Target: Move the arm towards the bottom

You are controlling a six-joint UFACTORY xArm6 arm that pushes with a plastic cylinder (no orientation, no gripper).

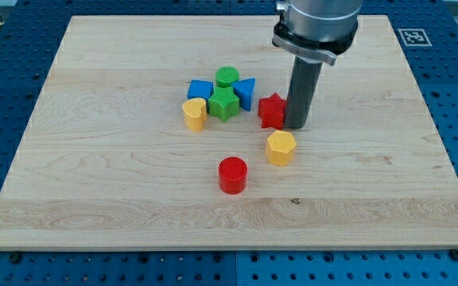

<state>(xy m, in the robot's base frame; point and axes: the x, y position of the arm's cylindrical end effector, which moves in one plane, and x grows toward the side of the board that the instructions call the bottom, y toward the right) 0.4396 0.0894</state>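
My tip (296, 125) rests on the table (94, 175), touching the right side of the red star block (271, 110). No claw shows. The yellow hexagon block (281, 148) sits just below.

One camera looks down at a slant from beyond the frame's lower edge, near enough that the desk (94, 199) nearly fills it.

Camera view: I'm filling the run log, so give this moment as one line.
tip right of red star, seemingly touching | yellow hexagon below | red cylinder lower-left | downward move pending
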